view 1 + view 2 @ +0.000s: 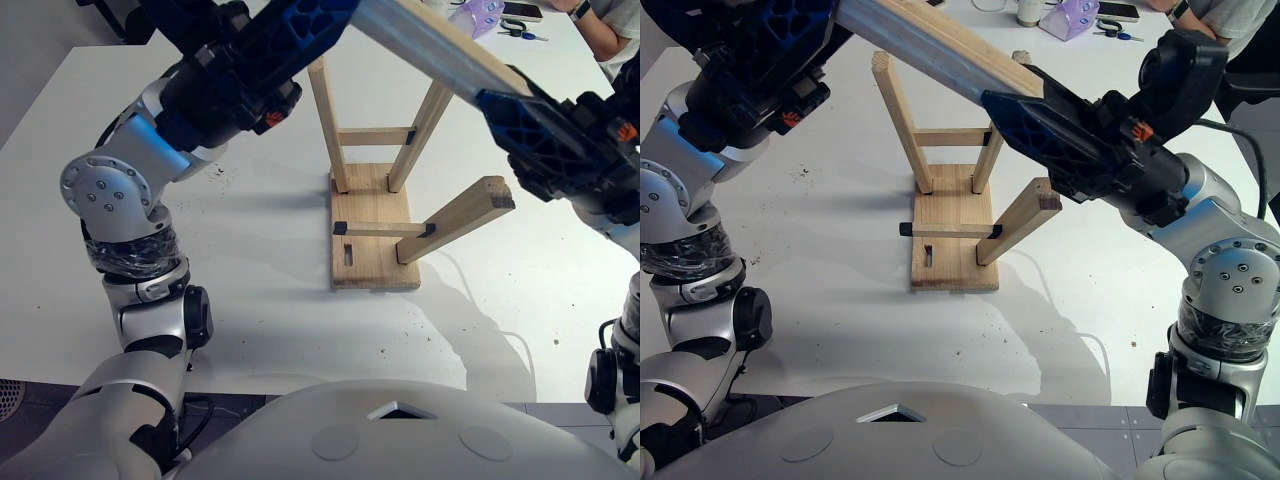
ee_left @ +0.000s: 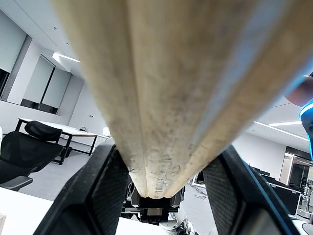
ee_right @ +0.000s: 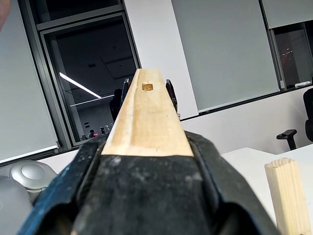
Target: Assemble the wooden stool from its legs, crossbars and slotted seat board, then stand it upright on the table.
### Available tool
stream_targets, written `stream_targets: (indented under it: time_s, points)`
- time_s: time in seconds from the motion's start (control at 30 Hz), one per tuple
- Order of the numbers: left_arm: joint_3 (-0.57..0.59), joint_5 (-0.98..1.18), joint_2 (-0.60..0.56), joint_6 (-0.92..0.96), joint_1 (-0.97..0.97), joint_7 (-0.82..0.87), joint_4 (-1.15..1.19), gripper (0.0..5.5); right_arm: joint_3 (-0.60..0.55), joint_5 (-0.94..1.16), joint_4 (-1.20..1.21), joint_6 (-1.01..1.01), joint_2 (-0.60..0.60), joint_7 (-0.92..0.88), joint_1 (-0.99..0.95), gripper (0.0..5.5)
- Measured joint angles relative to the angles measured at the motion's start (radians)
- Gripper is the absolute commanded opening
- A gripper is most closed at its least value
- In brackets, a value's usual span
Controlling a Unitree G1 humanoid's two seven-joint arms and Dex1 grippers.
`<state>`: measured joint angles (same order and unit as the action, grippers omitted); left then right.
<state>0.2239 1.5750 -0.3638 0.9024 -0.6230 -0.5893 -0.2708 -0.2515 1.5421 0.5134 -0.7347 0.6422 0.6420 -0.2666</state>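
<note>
White table (image 1: 250,320) bears the part-built stool. The left arm is bent sharply at the elbow over the table's left side, forearm rising toward the centre. The right arm mirrors it from the right, with its forearm angled up and inward.

Seat board (image 1: 372,262) lies flat on the table near centre, underside up. Loose leg (image 1: 430,45) is held in the air above the board, sloping down from left to right. Left gripper (image 1: 335,15) has its fingers clamped on the higher end; right gripper (image 1: 1025,115) has its fingers clamped on the lower end.

Three legs are seated in the board. Far left leg (image 1: 328,125) and far right leg (image 1: 420,135) stand at the far end, joined by the far crossbar (image 1: 375,136). Near right leg (image 1: 455,220) leans outward to the right. Near crossbar (image 1: 380,229) runs left from it, its free end unattached above an unfilled slot (image 1: 348,254).

The right wrist view shows a small square mortise (image 3: 147,86) in the held leg's face.
</note>
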Motion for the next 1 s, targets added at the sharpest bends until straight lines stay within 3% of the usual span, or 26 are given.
stream_targets:
  time_s: [0.2, 0.43, 0.67, 0.83, 1.0]
  points:
    - [0.014, 0.0, -0.001, -0.029, -0.008, 0.001, 0.003, 2.11, 0.016, -0.03, 0.009, -0.013, 0.016, -0.02, 0.0, 3.26]
    - [0.066, -0.012, -0.028, -0.09, -0.041, 0.0, 0.009, 2.09, -0.065, -0.032, -0.033, -0.021, 0.074, 0.005, 0.02, 3.28]
    - [0.184, -0.105, -0.261, -0.105, -0.091, -0.107, 0.075, 2.09, -0.187, -0.117, -0.162, -0.008, 0.11, 0.028, 0.066, 3.28]
    - [0.24, -0.328, -0.477, -0.111, 0.217, -0.382, -0.032, 2.09, -0.264, -0.173, -0.186, -0.005, 0.116, 0.044, 0.15, 3.28]
    - [0.113, -0.626, -0.524, -0.285, 0.542, -0.615, -0.175, 2.09, -0.289, -0.216, -0.169, -0.005, 0.12, 0.069, 0.2, 3.28]
